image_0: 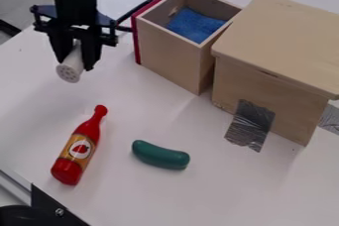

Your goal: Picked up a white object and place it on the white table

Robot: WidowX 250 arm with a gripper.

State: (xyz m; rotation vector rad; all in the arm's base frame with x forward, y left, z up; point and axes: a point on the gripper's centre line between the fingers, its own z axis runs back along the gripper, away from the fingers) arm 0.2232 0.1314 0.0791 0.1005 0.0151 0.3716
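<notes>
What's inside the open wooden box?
A blue cloth-like item lies inside the open wooden box. Whatever may be under it, and the box's floor, can't be seen because the blue item and the near walls cover them.

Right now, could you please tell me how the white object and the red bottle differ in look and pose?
The white object is held in the gripper, tipped with its round end toward the camera, while the red bottle lies on its side on the table. The white object's end has small dark dots; the bottle carries a yellowish label and narrows to a neck. Both are longer than they are wide.
</notes>
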